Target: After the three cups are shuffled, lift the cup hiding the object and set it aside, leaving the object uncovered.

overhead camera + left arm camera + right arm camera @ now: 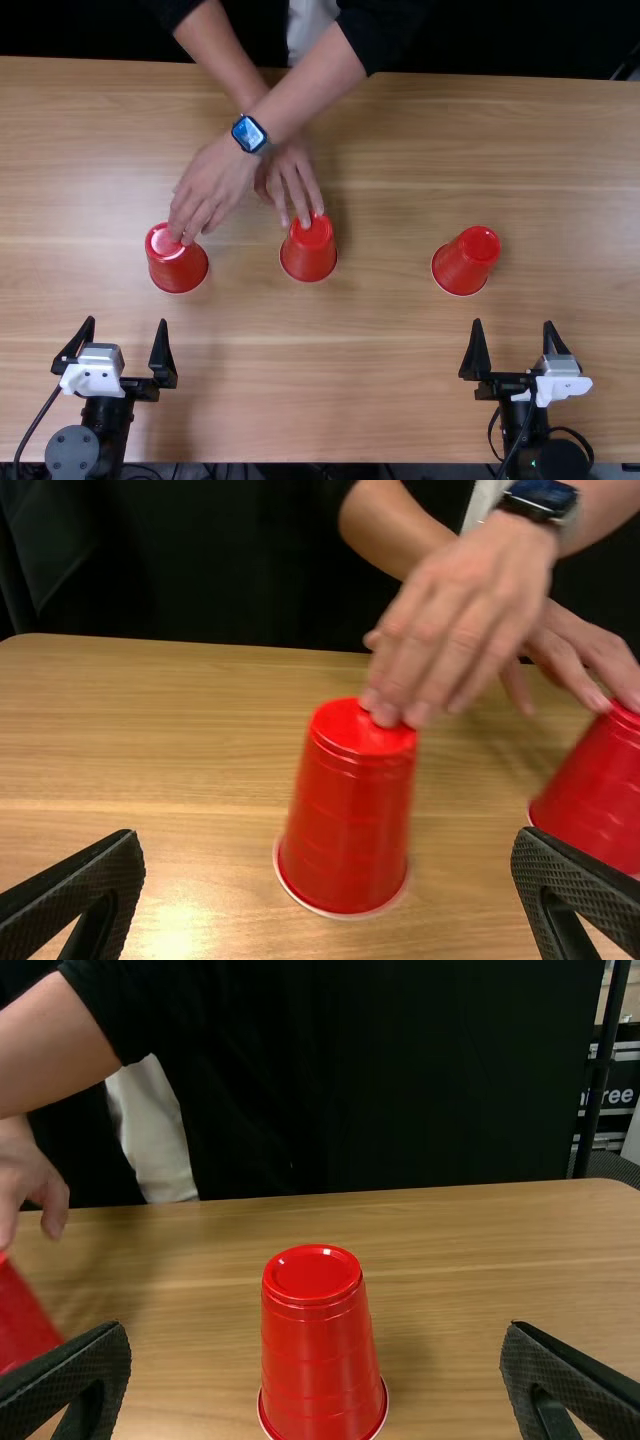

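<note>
Three red cups stand upside down in a row on the wooden table. A person's hands, crossed at the wrists, rest fingertips on the left cup and the middle cup. The right cup stands alone, untouched. My left gripper is open near the front edge, just in front of the left cup. My right gripper is open near the front edge, in front of the right cup. The hidden object is out of sight.
The person's forearms reach in from the far edge over the table's middle. One wrist carries a watch. Bare table lies to the far right and far left.
</note>
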You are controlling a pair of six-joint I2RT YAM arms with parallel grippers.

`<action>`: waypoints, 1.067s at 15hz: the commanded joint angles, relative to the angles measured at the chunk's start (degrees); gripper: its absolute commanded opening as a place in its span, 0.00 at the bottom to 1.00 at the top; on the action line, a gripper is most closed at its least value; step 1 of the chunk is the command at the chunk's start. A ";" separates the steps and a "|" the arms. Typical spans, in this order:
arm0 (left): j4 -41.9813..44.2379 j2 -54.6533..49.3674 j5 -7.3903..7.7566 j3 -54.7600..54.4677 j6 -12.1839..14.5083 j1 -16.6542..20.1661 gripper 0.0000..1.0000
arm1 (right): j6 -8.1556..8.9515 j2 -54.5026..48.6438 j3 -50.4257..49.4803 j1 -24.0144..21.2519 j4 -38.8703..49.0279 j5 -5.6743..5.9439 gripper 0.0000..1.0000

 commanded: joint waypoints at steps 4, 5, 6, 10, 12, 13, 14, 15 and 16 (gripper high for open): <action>-0.66 -0.62 0.67 -0.99 -0.26 -0.63 1.00 | -0.09 -0.73 -0.31 0.01 0.24 0.43 1.00; -0.66 -0.62 0.67 -0.99 -0.26 -0.63 1.00 | -0.09 -0.73 -0.31 0.01 0.24 0.43 1.00; -0.66 -0.62 0.67 -0.99 -0.26 -0.63 1.00 | -0.09 -0.73 -0.31 0.01 0.24 0.43 1.00; -0.66 -0.62 0.67 -0.99 -0.26 -0.63 1.00 | 0.12 -0.73 -0.31 0.01 0.24 0.32 1.00; -0.66 -0.62 0.57 -0.99 -0.26 -0.63 1.00 | 0.12 -0.73 -0.49 0.01 0.24 0.22 1.00; -0.77 -0.62 0.57 -0.99 -0.26 -0.63 1.00 | 0.22 -0.73 -0.49 0.01 0.13 0.22 1.00; -0.77 -0.62 1.09 -0.99 0.17 -0.63 1.00 | 0.12 -0.73 -0.58 0.01 0.13 0.01 1.00; -0.87 -0.62 0.78 -0.99 0.38 -0.63 1.00 | 0.33 -0.73 -0.58 0.01 0.34 -0.42 1.00; -0.77 -0.62 0.46 -0.99 0.38 -0.63 1.00 | 0.12 -0.73 -0.58 0.01 0.55 -1.37 1.00</action>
